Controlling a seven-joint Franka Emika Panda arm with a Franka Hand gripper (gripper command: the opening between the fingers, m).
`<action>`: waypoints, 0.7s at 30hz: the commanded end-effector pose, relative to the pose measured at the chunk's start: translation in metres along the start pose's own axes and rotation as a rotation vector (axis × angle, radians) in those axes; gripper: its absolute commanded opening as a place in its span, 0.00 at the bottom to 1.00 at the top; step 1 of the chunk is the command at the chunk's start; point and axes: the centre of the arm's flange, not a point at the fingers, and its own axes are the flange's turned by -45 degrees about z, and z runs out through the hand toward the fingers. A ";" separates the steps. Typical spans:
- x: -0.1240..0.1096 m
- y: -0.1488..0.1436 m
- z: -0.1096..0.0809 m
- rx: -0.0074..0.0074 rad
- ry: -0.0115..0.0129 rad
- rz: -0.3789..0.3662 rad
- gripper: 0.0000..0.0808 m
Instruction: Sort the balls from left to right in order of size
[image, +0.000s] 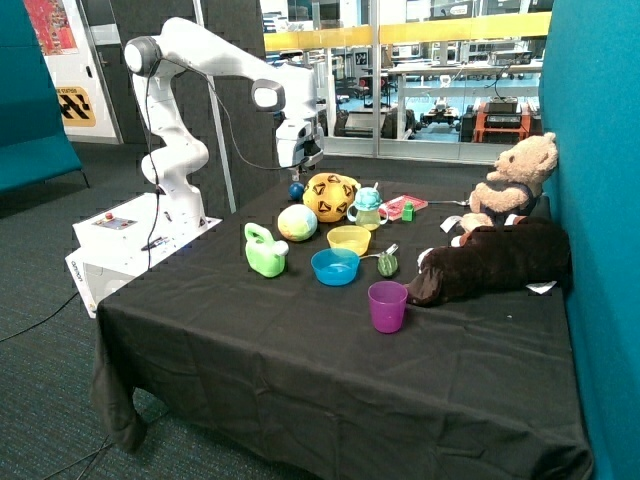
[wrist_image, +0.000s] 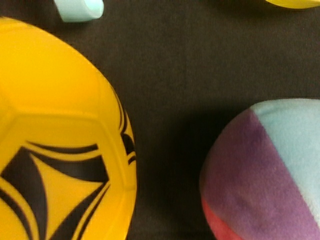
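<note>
The gripper (image: 298, 160), finger state not discernible, is held above the table near the tiny blue ball. The pastel ball (image: 297, 222) and tiny blue ball (image: 296, 190) are set close beside the large yellow ball, a sippy cup (image: 368, 208) crowding its other side.

Even, bright indoor light fills the outside view, with daylight in the glass wall (image: 440, 80) behind; the black cloth on the bench (image: 300, 370) shows only faint, soft shadows. The wrist view is soft and out of focus, with a dark shadow between the yellow ball (wrist_image: 55, 140) and the pastel ball (wrist_image: 270, 175).
</note>
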 end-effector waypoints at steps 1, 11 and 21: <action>0.000 0.000 0.000 -0.0035 -0.0002 -0.093 1.00; -0.001 0.016 -0.002 -0.0035 -0.0001 -0.044 0.46; 0.000 0.027 -0.005 -0.0035 0.0000 0.007 0.46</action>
